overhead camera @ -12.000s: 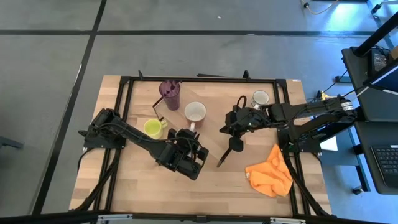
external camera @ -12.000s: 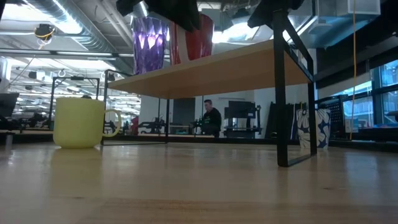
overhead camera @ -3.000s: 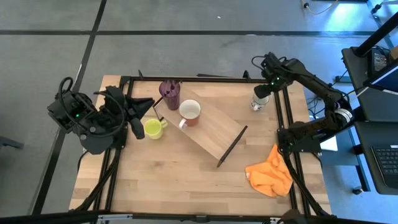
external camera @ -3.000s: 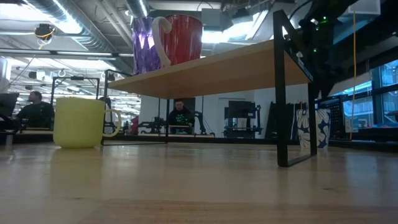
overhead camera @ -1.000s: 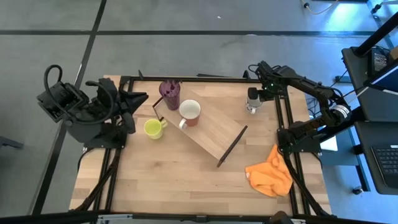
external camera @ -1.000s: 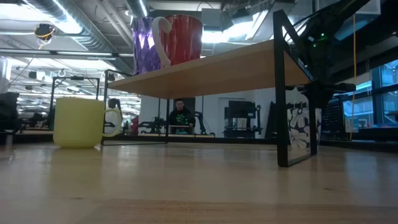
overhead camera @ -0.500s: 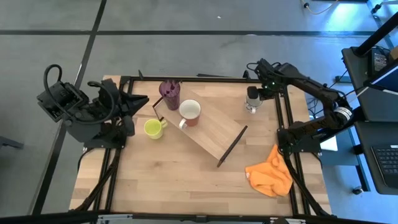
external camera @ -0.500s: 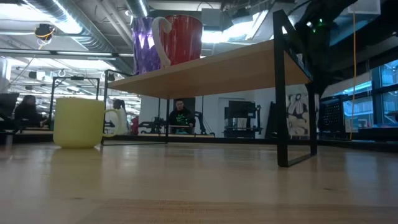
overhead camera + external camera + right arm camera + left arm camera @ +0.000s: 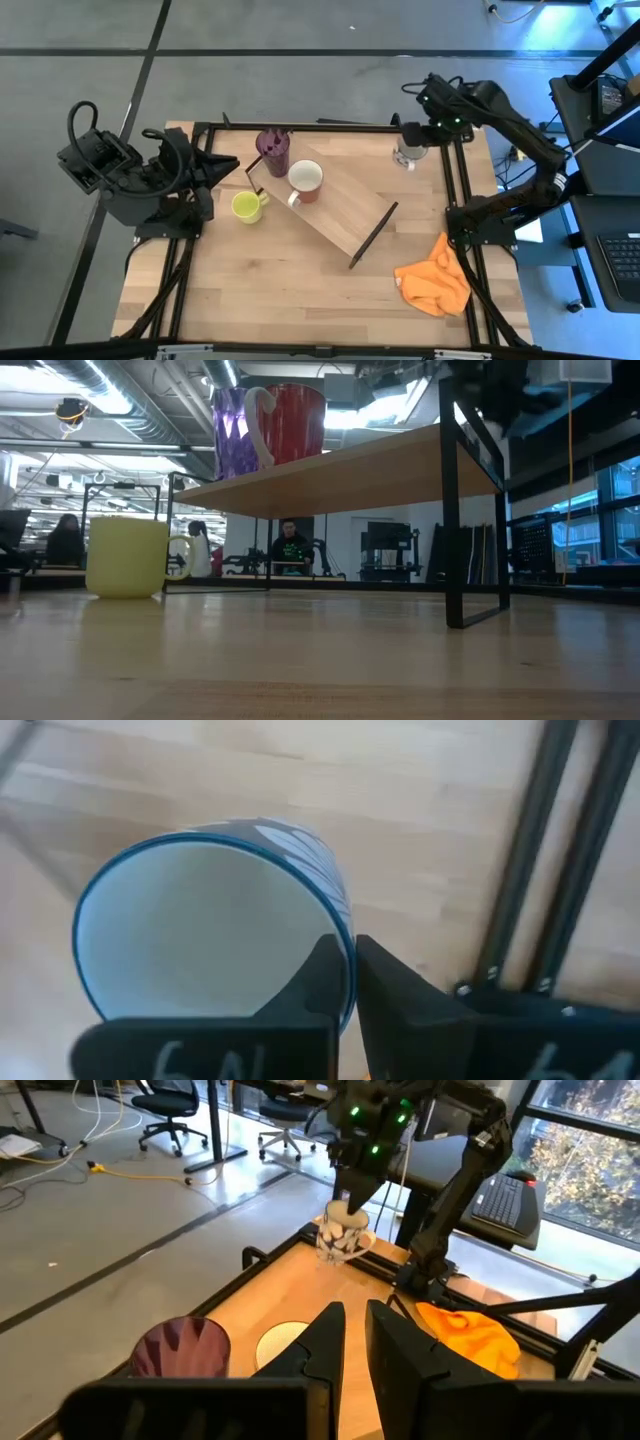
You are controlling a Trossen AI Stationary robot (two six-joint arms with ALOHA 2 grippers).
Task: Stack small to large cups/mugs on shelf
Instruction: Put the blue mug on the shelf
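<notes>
The shelf (image 9: 345, 205) lies slantwise across the table's middle. On its far-left end stand the purple tumbler (image 9: 272, 151) and the brownish mug (image 9: 307, 180), upright on their bases. The yellow-green mug (image 9: 246, 206) stands on the table, left of the shelf. My right gripper (image 9: 412, 143) hangs over the table's far right corner, shut on the white-grey mug (image 9: 338, 1242), which has a blue pattern. My left gripper (image 9: 356, 1342) waits high over the table's left part. Its fingers stand a little apart, with nothing between them. My right gripper pinches the white-grey mug's wall at the rim (image 9: 345, 935), one finger inside the mug and one outside. The fingers come from above, pointing down. The mug hangs below them, mouth up and slightly tilted, lifted clear of the table.
An orange cloth (image 9: 433, 275) lies near the table's right edge. Black frame rails (image 9: 462, 215) run along the table's sides. The shelf's dark end bar (image 9: 455, 510) stands on the tabletop. People sit in the room behind (image 9: 291, 545). Bare wood lies toward the near edge.
My right gripper has risen with the white-grey mug, still shut on it, and drifted slightly toward the far edge. The mug has left the low view, where it showed behind the shelf's end bar a second ago.
</notes>
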